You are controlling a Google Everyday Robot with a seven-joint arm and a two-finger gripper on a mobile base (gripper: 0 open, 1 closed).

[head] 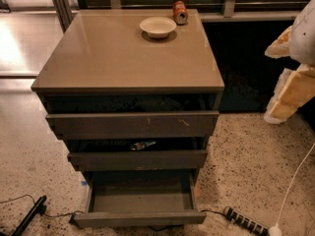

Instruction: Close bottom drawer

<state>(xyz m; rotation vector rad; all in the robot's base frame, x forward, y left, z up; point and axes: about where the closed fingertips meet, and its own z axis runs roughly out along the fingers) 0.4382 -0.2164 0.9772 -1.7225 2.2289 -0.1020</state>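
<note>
Camera view is showing the gripper (289, 95) hanging at the right edge, well apart from the cabinet (123, 63); whether it is wide or narrow I cannot tell. The bottom drawer (140, 219) is sitting pulled out toward the near side, lowest of three. A bowl (157, 27) and a can (180, 12) are resting on the far top.
</note>
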